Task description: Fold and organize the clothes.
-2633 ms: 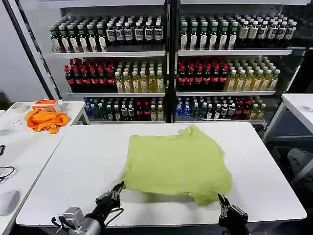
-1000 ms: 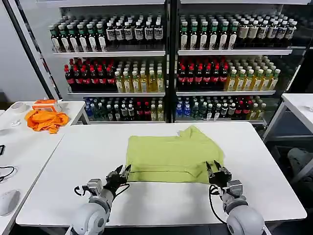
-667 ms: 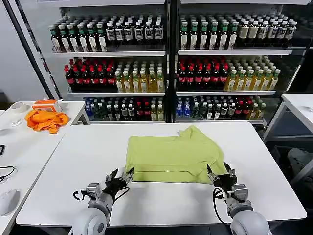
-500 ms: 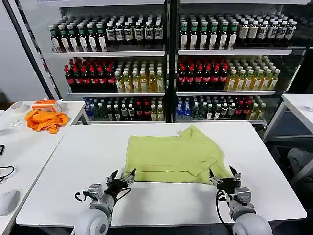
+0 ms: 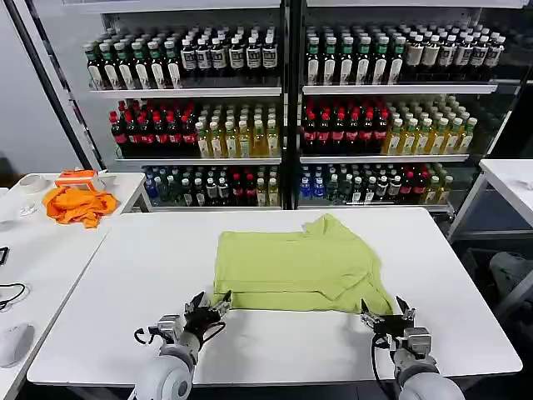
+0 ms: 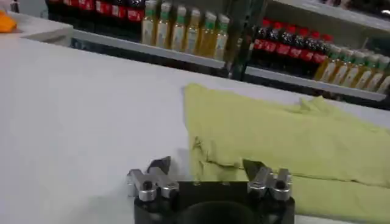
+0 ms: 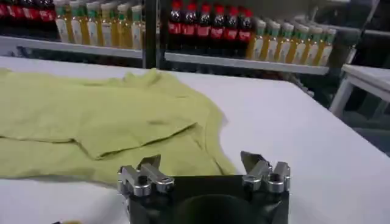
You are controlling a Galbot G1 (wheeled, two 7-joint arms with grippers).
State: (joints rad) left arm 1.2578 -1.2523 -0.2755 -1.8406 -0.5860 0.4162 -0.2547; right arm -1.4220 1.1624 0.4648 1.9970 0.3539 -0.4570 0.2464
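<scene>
Your T-shirt [image 5: 296, 268] is lying folded on the white table [image 5: 125, 275], about midway between left and right, its near edge running straight across and a loose flap sticking out at the far right corner. Your left gripper [image 5: 209, 306] is sitting low at the near left corner of the shirt, just beside the fabric, its fingers [image 6: 159, 165] spread wide and gripping nothing. Your right gripper [image 5: 384, 310] is sitting at the near right corner, where the cloth tapers to a point, fingers [image 7: 251, 161] likewise wide apart and empty. From the right wrist you are looking across a doubled layer of shirt [image 7: 116, 125]. An orange cloth [image 5: 78, 203] is lying on the side table at far left, and bottle shelves [image 5: 283, 92] are standing behind.
</scene>
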